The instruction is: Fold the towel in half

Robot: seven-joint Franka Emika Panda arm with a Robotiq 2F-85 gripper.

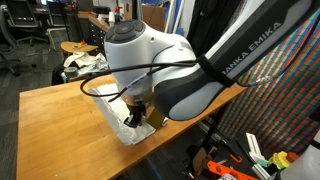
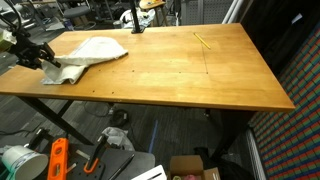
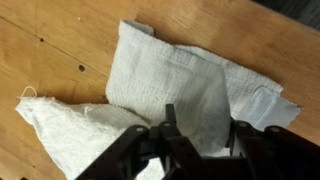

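The off-white towel (image 2: pixel 95 50) lies crumpled at one corner of the wooden table (image 2: pixel 200 75). One end is bunched and drawn toward the table's edge. In the wrist view the towel (image 3: pixel 170 65) lies in overlapping folds, and a pointed flap rises between the two dark fingers. My gripper (image 3: pixel 203 125) stands over that flap with its fingers apart, open, and the cloth is loose in the gap. In both exterior views the gripper (image 2: pixel 45 62) is low over the towel's end by the table edge. The arm hides part of the towel (image 1: pixel 118 128).
A smaller patterned bundle of cloth (image 1: pixel 85 65) sits beyond the table's far end. A thin yellow stick (image 2: pixel 202 41) lies on the wood away from the towel. Boxes and tools (image 2: pixel 60 160) lie beside the table. The table edge runs close beside the gripper.
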